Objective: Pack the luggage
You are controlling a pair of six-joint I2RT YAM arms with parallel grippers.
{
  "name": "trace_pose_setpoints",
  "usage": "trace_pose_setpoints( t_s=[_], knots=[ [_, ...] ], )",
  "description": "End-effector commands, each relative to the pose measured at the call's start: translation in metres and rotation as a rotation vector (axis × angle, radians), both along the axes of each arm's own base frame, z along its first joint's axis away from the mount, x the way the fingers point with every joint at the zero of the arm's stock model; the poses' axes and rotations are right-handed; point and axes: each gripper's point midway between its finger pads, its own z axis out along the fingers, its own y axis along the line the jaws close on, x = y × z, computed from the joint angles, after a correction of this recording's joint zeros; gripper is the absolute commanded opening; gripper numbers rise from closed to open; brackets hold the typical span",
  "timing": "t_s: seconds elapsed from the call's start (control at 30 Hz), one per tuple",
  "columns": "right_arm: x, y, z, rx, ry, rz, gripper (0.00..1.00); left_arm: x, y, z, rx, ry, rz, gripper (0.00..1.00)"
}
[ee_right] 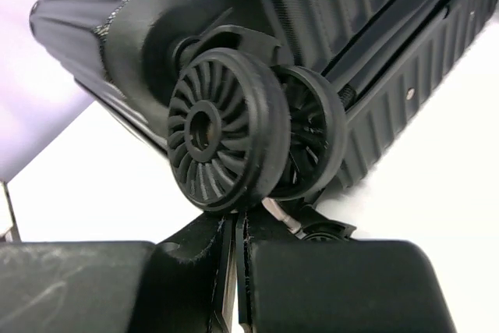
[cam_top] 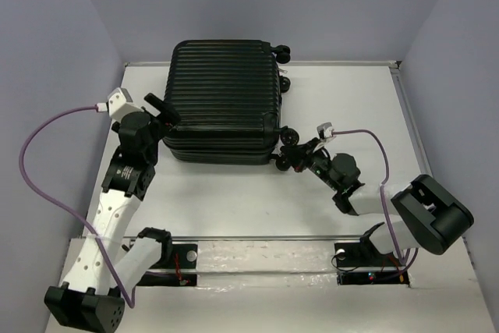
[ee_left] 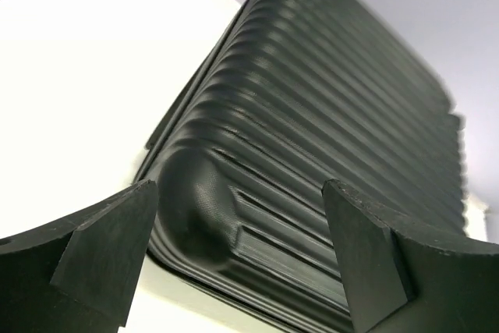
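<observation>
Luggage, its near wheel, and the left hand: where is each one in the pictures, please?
luggage point(cam_top: 222, 91), top external view, on the ribbed upper shell.
near wheel point(ee_right: 201, 126), right wrist view, on the hub of the front disc.
left hand point(ee_left: 240, 259), left wrist view, midway between its open fingertips.

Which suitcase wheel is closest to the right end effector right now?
The twin wheel at the near right corner of the luggage: it sits just ahead of the right end effector, while the far-corner wheels lie well beyond it.
</observation>
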Motion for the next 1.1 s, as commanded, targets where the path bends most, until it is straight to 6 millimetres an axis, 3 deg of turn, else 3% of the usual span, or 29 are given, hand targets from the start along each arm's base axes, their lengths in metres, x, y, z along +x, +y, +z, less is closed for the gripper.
trace_pose_setpoints(
  t_s=[0.0, 0.13, 0.3, 0.4, 0.63, 0.7, 0.97, 1.07],
  knots=[
    [0.005, 0.007, 0.035, 0.026, -0.106, 0.021, 0.07, 0.014, -0.007, -0.028, 0.046, 0.098, -0.13, 0.99],
    [0.008, 0.01, 0.027, -0.018, -0.097, 0.029, 0.07, 0.026, -0.007, -0.033, 0.078, 0.121, -0.159, 0.99],
    [0.014, 0.01, 0.007, -0.08, -0.084, 0.012, 0.47, 0.035, -0.008, -0.045, 0.093, 0.148, -0.19, 0.99],
    [0.018, 0.02, 0.01, -0.079, -0.104, 0.049, 0.53, 0.036, -0.007, -0.044, 0.095, 0.129, -0.197, 0.99],
    [0.036, 0.033, 0.01, -0.113, -0.118, 0.06, 0.52, 0.037, -0.005, -0.052, 0.101, 0.151, -0.199, 0.99],
    [0.036, 0.04, 0.007, -0.124, -0.101, 0.079, 0.51, 0.04, 0.001, -0.048, 0.11, 0.152, -0.182, 0.99],
    [0.022, 0.035, -0.006, -0.09, -0.05, 0.093, 0.52, 0.039, 0.038, -0.014, 0.139, 0.087, -0.052, 0.99],
    [0.016, 0.03, -0.014, -0.096, -0.035, 0.094, 0.56, 0.039, 0.049, -0.01, 0.147, 0.085, -0.029, 0.99]
  ],
)
